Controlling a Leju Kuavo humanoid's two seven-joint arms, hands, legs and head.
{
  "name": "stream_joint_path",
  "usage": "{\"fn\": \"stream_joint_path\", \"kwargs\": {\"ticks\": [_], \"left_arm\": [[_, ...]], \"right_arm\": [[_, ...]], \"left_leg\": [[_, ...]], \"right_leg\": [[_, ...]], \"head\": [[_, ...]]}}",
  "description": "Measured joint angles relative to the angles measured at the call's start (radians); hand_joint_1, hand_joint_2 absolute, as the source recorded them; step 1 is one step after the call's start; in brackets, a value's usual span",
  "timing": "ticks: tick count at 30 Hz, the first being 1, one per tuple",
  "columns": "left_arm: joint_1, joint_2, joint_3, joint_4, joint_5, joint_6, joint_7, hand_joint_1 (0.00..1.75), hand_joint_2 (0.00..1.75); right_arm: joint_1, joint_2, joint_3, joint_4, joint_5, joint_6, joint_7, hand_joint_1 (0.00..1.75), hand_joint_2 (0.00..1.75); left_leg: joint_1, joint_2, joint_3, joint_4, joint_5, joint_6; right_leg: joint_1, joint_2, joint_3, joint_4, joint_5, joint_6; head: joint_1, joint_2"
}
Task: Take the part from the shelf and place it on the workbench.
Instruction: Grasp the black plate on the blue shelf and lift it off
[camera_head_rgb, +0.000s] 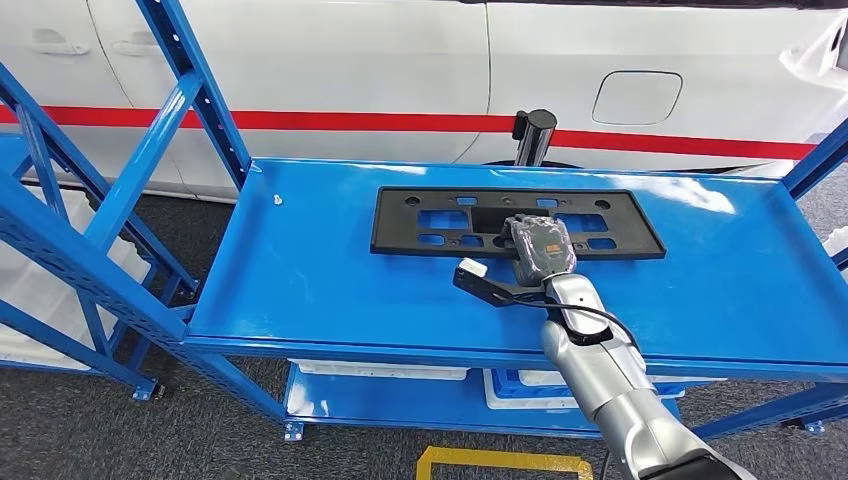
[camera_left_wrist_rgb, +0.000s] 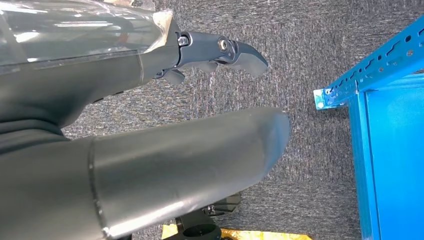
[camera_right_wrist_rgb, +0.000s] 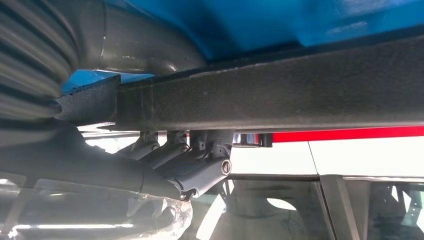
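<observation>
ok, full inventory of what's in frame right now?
part: 1, black, flat slotted plate held above the blue table top, far half
table: 1, blue metal, top surface plus a lower shelf
bins: white, on the lower shelf, count unclear
rack: 1, blue, left of the table
car: 1, white with red stripe, behind the table
cylinder: 1, silver with black top, behind the table's far edge
small white piece: 1, on the table top, far left
floor mark: 1, yellow, on grey carpet
right hand: on the part's near edge, fingers wrapped around it
left hand: hanging over the carpet, holding nothing
</observation>
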Motion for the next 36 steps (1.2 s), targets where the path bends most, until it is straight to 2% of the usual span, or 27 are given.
{"fn": "stream_joint_path", "kwargs": {"ticks": [24, 28, 31, 35, 36], "left_arm": [[0.000, 0.002, 0.000, 0.000, 0.000, 0.001, -0.004, 0.00, 0.00], [0.000, 0.001, 0.000, 0.000, -0.005, 0.032, -0.038, 0.00, 0.00], [-0.001, 0.000, 0.000, 0.000, -0.011, 0.098, -0.103, 0.00, 0.00], [-0.007, -0.002, 0.004, 0.000, 0.009, 0.137, -0.162, 0.00, 1.75], [-0.009, -0.002, 0.006, 0.000, 0.015, 0.136, -0.174, 0.00, 1.75]], "right_arm": [[0.000, 0.004, 0.000, -0.001, 0.001, -0.001, -0.001, 1.75, 1.75], [0.011, 0.004, -0.001, -0.019, 0.000, -0.005, -0.015, 1.75, 1.75], [0.032, 0.002, -0.005, -0.057, -0.003, -0.016, -0.034, 1.75, 1.75], [0.049, -0.009, -0.007, -0.119, 0.003, -0.051, -0.062, 1.75, 1.75], [0.047, -0.016, -0.006, -0.141, 0.000, -0.063, -0.072, 1.75, 1.75]], "left_leg": [[0.000, 0.000, 0.000, 0.000, 0.000, 0.000], [0.000, 0.000, 0.000, 0.000, 0.000, 0.000], [0.000, 0.000, 0.000, 0.000, 0.000, 0.000], [0.000, 0.000, -0.002, 0.000, 0.000, 0.000], [-0.001, 0.000, -0.002, 0.000, 0.000, 0.000]], "right_leg": [[0.000, 0.000, 0.000, 0.000, 0.000, 0.000], [0.000, 0.000, 0.000, 0.000, 0.000, 0.000], [0.000, 0.000, 0.000, 0.000, 0.000, 0.000], [0.000, 0.000, -0.001, 0.000, 0.000, 0.000], [0.000, 0.000, -0.001, 0.000, 0.000, 0.000]], "head": [[0.000, 0.000], [0.000, 0.000], [0.000, 0.000], [0.000, 0.000], [0.000, 0.000]]}}
